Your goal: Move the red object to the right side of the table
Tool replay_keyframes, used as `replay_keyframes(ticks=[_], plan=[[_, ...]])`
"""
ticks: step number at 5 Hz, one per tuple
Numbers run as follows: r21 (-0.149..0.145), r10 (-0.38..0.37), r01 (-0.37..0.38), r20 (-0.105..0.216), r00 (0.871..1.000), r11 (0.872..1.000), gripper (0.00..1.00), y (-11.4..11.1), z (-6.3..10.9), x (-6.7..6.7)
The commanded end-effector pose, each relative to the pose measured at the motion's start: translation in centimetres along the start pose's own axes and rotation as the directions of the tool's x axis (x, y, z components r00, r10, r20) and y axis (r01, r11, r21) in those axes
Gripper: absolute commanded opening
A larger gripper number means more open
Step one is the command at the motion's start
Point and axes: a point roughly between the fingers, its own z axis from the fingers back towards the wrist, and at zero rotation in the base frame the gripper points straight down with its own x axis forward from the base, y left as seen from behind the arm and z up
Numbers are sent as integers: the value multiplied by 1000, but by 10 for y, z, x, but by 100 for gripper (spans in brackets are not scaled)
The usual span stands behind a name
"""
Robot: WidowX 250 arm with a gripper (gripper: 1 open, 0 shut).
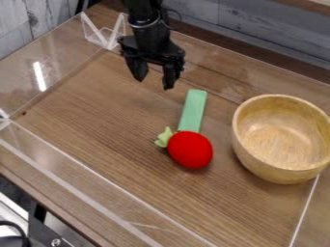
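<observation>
The red object (191, 150), a small round red ball with a light-green leafy tuft on its left, lies on the table (91, 125) near the middle front. My gripper (152, 74) hangs open and empty above the tabletop, up and to the left of the ball, its black fingers pointing down. Nothing is between the fingers. A clear gap separates the gripper from the ball.
A flat light-green block (194, 109) lies just behind the ball, slanting away. A wooden bowl (283, 137) stands at the right. Low clear acrylic walls (52, 68) edge the tabletop.
</observation>
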Motion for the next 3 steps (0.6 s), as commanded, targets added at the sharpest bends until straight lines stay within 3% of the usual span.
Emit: replay_keyframes(ticks=[1,3], plan=[[-12,-40,40,34,999,999,100,-22,23,-1],[-53,-139,137,-25,990,989,100,-37,35,-16]])
